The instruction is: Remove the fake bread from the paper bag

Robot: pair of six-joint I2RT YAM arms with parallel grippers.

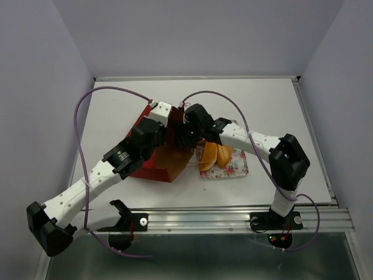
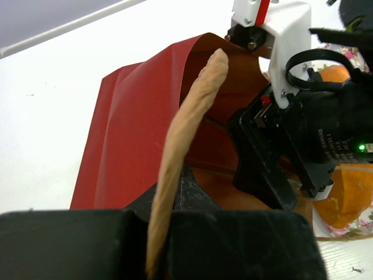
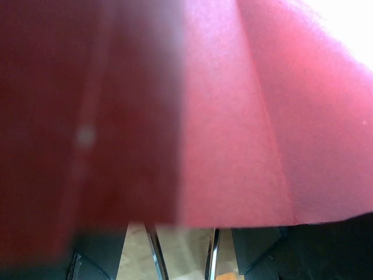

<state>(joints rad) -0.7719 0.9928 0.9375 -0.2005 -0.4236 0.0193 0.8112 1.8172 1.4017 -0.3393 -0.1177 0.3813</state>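
- Now, your left gripper point(image 2: 156, 227) clamps the tan twisted cord handle point(image 2: 192, 116) of the red-brown paper bag point(image 2: 131, 128).
- Your right gripper point(image 1: 185, 139) reaches into its mouth; I cannot tell its jaw gap.
- Two golden-orange fake bread pieces point(image 1: 208, 156) lie on the floral tray point(image 1: 238, 170) alongside.
- Next: you likely close on a hidden piece.

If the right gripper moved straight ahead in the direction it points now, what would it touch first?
Most likely the inner wall of the red-brown paper bag: in the wrist view its paper fills everything ahead of the right gripper. It is blurred, so probably close, but depth is unclear.
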